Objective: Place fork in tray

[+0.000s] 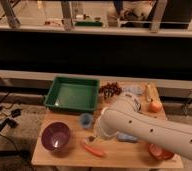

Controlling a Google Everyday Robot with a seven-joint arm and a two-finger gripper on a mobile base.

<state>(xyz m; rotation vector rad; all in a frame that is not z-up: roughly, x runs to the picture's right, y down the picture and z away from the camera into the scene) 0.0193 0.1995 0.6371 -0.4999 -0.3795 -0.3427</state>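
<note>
Wood table (pixel 64 155), dark wall behind, metal railing (pixel 66 15)

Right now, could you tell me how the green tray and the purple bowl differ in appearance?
The tray is green and rectangular; the bowl is purple and round. The tray is larger and sits at the table's far edge, the bowl near the front-left corner. Both look empty. The gripper is well above the table between them, by the carrot-shaped item.

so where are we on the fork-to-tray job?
Nothing looks done: the green tray holds no fork. In hand: the arm reaches over the table middle, its gripper well above the table near the orange carrot-shaped item, beside the purple bowl. The fork can't be made out, so a grasp is unconfirmed. Left: securing the fork, carrying it to the tray, releasing it.
</note>
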